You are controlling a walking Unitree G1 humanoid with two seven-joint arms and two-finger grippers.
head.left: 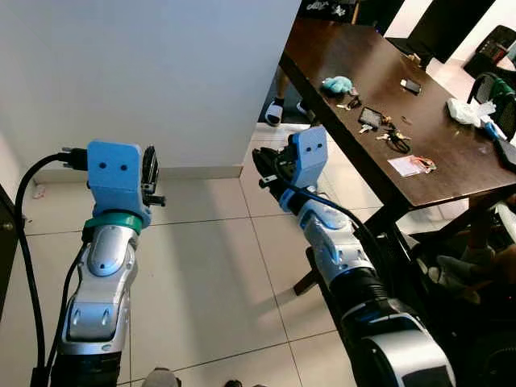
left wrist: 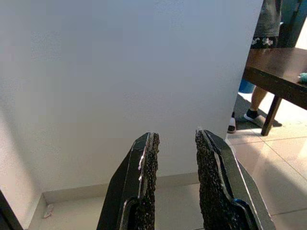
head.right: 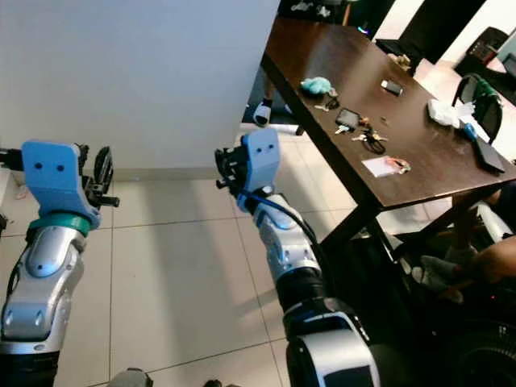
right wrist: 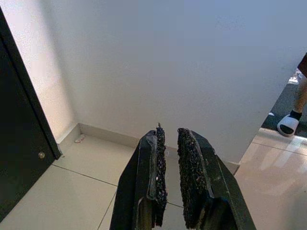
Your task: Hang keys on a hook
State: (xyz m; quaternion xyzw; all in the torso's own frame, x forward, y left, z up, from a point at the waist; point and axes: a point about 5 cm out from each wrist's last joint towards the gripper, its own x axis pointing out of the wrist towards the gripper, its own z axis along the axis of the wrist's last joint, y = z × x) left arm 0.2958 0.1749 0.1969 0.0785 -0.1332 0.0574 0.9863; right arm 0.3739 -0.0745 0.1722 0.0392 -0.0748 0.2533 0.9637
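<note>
Short of the dark wooden table [head.left: 451,173], over pale tiled floor [head.left: 201,266], you have both arms raised toward the white wall [head.left: 161,72]. The left gripper [left wrist: 173,158], the one farther from the table, has its jaws apart with a clear gap and nothing between them. The right gripper [right wrist: 169,143], just off the table's near corner, has its jaws nearly together, a thin slit between the pads [right wrist: 189,167], and it holds nothing either.

On the table top, past its near edge, lies a small card or packet [head.left: 411,165]. Beyond that, toward the middle of the table, is the bunch of keys [head.left: 391,137] with a dark ring and fob, lying flat just beside a small black phone-like item [head.left: 370,117]. Farther along the table sit a second smaller set of keys [head.left: 348,103] and a teal soft toy [head.left: 337,83], then another dark device [head.left: 410,85] toward the far side.

Expect the keys to be light, hard and loose: they will slide on the polished wood and swing once lifted. You would do best, I judge, to pinch the ring or the fob rather than a flat blade, so the ring hangs free for a hook.

Beyond the table's far end a person's feet in sandals [head.left: 274,113] stand by the wall. I can't make out a hook anywhere.
</note>
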